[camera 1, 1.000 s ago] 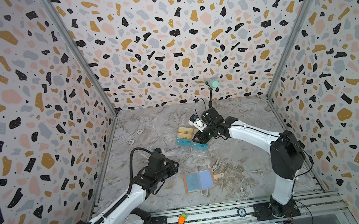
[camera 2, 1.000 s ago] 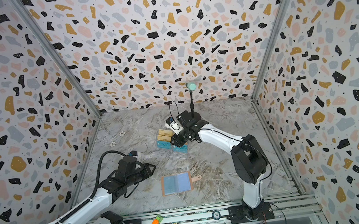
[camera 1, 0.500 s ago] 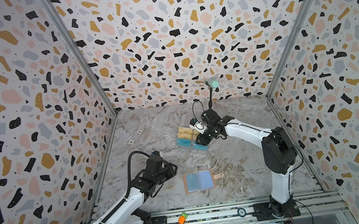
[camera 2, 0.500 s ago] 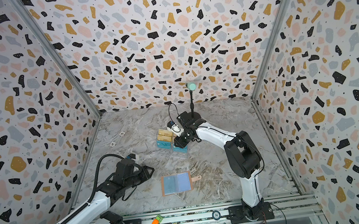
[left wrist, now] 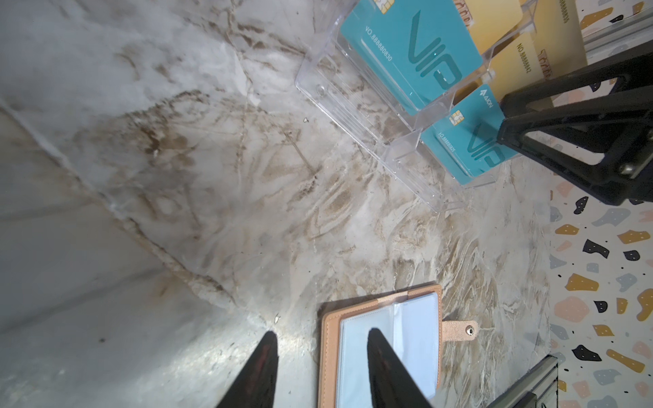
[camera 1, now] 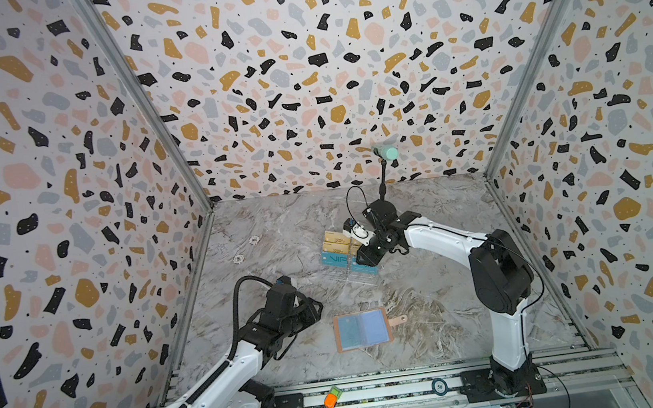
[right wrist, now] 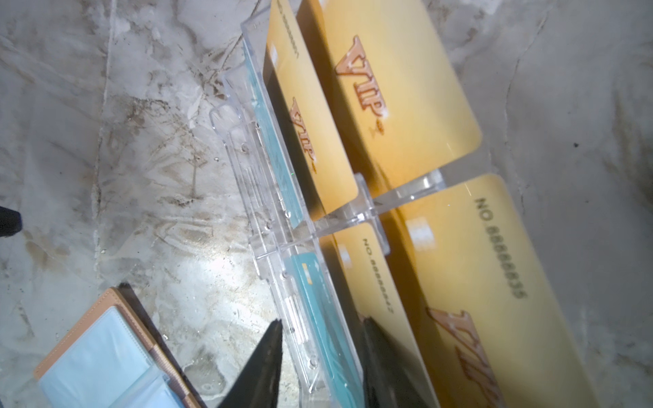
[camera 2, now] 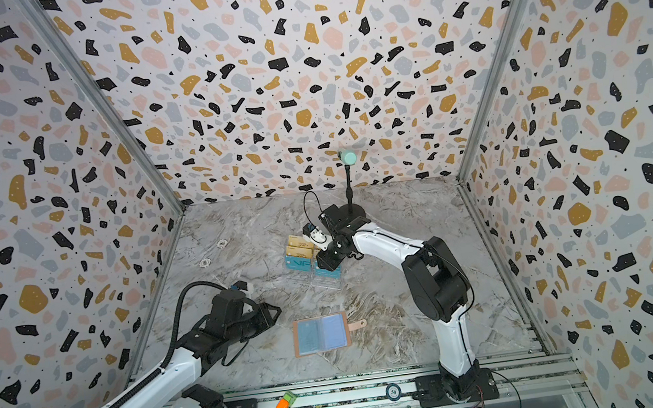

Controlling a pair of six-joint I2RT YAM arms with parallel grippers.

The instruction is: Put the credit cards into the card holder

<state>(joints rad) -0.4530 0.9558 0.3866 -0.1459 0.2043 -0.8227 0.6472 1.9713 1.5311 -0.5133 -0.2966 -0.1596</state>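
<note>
The card holder (camera 1: 362,328) (camera 2: 320,333) lies open on the floor, salmon-pink with its clear sleeves up. The credit cards stand in a clear acrylic rack (camera 1: 360,276) (right wrist: 247,176): teal VIP cards (camera 1: 333,259) (left wrist: 406,46) in the front row, gold cards (camera 1: 335,239) (right wrist: 406,88) behind. My right gripper (camera 1: 364,257) (right wrist: 323,319) is open, its fingers straddling the rack's front wall and a teal card (right wrist: 318,303). My left gripper (camera 1: 315,306) (left wrist: 322,332) hovers open and empty just left of the card holder (left wrist: 330,353).
A thin black stand with a mint-green head (camera 1: 386,152) rises behind the rack. Two small white round bits (camera 1: 253,239) lie on the floor at the left. An orange piece (camera 1: 330,399) and a chip (camera 1: 440,387) sit on the front rail. Patterned walls close three sides.
The right arm has swung a little to the left, keeping its gripper at the rack's near right teal card. The left arm has barely shifted.
</note>
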